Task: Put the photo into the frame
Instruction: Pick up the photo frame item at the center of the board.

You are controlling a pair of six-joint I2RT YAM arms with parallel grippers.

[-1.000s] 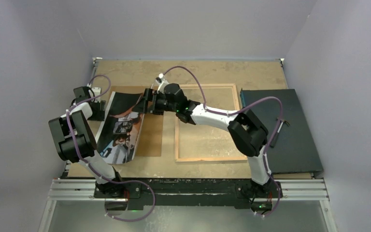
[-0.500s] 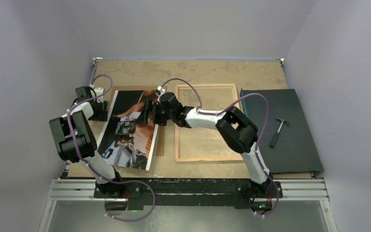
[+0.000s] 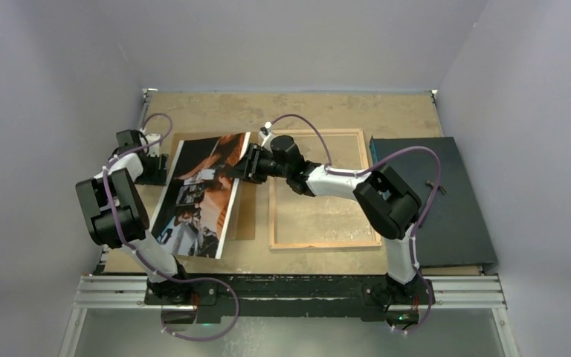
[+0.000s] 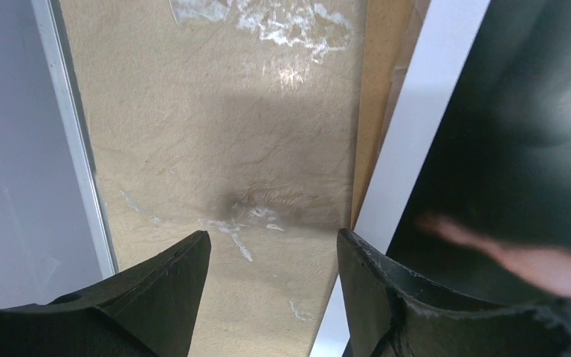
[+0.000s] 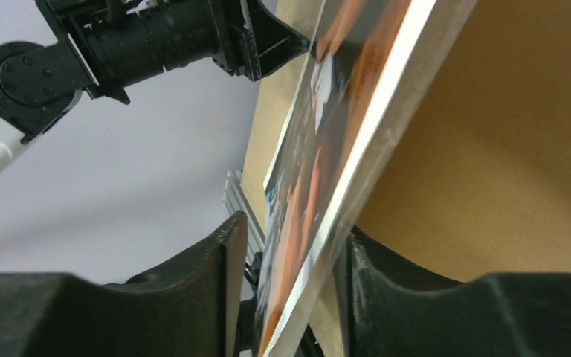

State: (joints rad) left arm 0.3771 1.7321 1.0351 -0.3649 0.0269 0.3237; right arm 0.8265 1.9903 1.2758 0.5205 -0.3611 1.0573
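Lifting the photo (image 3: 197, 197) is the step in hand, I think. Its edge lies between the right gripper (image 5: 290, 230) jaws, but pinched or not, I cannot tell. The left gripper (image 4: 271, 238) jaws stand spread, photo beside one. Next — firm pinch, then carry over the frame (image 3: 346, 132).

Plain pale lavender walls (image 3: 305, 37) close in three sides of a tan fibreboard table (image 3: 305, 108), an aluminium rail (image 3: 305, 286) along its near edge.

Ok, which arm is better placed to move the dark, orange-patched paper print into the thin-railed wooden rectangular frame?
Right: the right gripper straddles the print's edge nearest the frame. The left gripper is open at the far edge.
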